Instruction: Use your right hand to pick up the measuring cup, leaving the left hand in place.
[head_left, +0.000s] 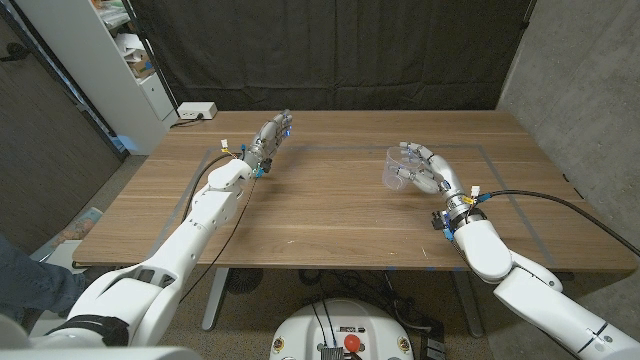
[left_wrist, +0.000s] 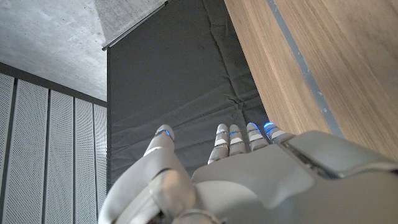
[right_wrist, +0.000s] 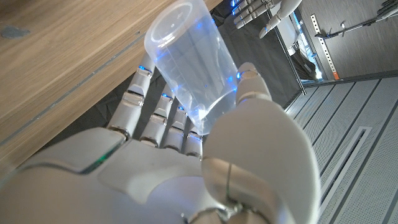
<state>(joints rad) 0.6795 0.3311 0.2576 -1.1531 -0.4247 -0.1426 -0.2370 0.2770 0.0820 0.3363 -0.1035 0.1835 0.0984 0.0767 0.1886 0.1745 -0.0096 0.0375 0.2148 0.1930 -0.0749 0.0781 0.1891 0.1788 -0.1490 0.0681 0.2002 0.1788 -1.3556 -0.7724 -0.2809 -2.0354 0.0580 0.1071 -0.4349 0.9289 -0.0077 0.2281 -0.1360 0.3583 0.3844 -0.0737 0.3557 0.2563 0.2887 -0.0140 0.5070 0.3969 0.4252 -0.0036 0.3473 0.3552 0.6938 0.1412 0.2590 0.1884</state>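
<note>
**One clear cup, one thin grip**

One clear plastic measuring cup (right_wrist: 189, 68) lies between the thumb and fingers (right_wrist: 152, 115) of the white right hand (head_left: 425, 172), gripped well above the wooden table (head_left: 330, 215). The smooth wall could slip or tilt if the thumb eases. The white left hand (head_left: 268, 135), well apart, holds nothing, fingers extended. No readable markings show on the cup.
</note>
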